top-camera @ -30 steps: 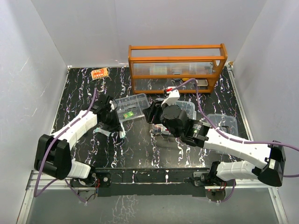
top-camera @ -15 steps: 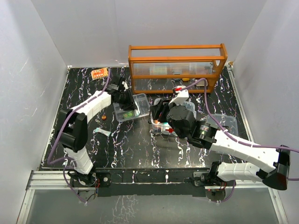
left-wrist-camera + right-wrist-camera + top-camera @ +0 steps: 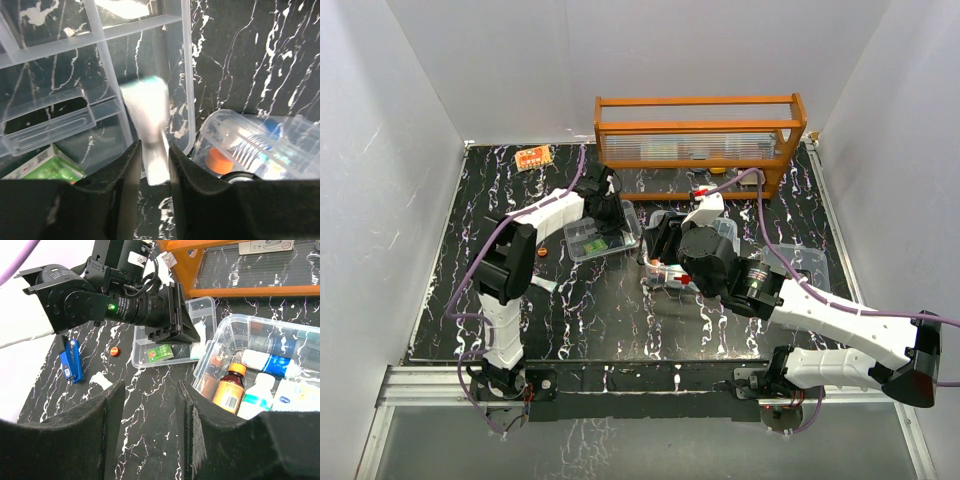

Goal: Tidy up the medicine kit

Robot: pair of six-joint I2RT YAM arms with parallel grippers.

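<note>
Far-centre on the table, L gripper (image 3: 152, 150) hangs over the right edge of the clear divided tray (image 3: 186, 75), jaws narrow, pinching a white tube (image 3: 148, 105) w/ a teal end. Green packet (image 3: 47, 162) lies in one tray compartment. Kit box (image 3: 227, 325) sits just right of the tray w/ bottles (image 3: 229, 387) inside; lid (image 3: 802, 262) further right. R gripper (image 3: 150, 385) hovers by the box's left side, jaws wide, holding nothing. Orange rack (image 3: 698, 140) stands at the far edge.

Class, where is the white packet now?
Left wrist view: the white packet is pinched in the left gripper over the clear divided tray, by its wall beside the medicine box.
</note>
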